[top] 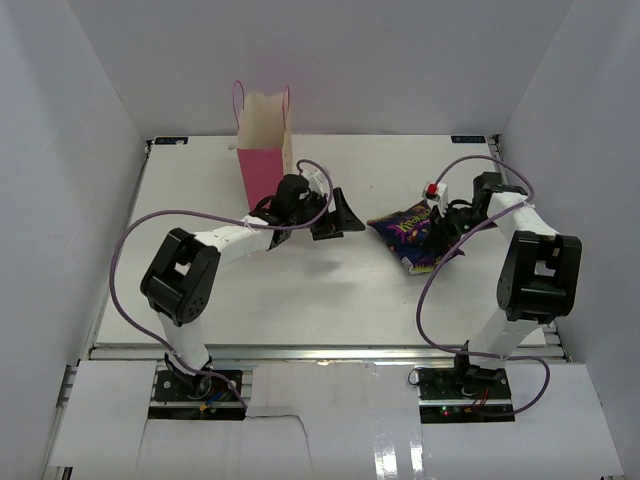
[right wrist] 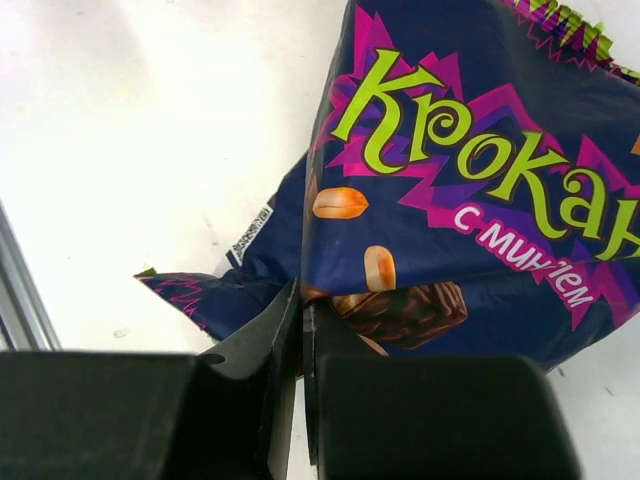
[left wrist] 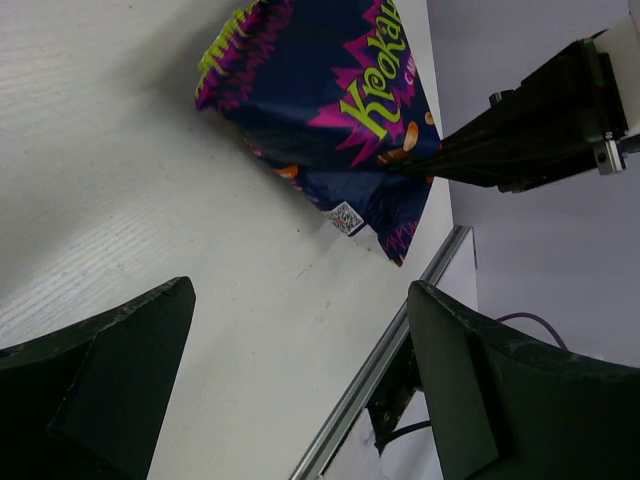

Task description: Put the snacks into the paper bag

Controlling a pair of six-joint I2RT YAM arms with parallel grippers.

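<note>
Your right gripper (right wrist: 303, 310) is pinched on a corner of the snack bag (right wrist: 470, 180) — your left gripper (top: 345, 215), jaws wide, sits between it and the paper bag (top: 264, 150) at 11 o'clock.

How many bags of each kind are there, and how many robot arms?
Snack bag: 1
Paper bag: 1
Arms: 2, the left arm and the right arm
Total: 4
</note>
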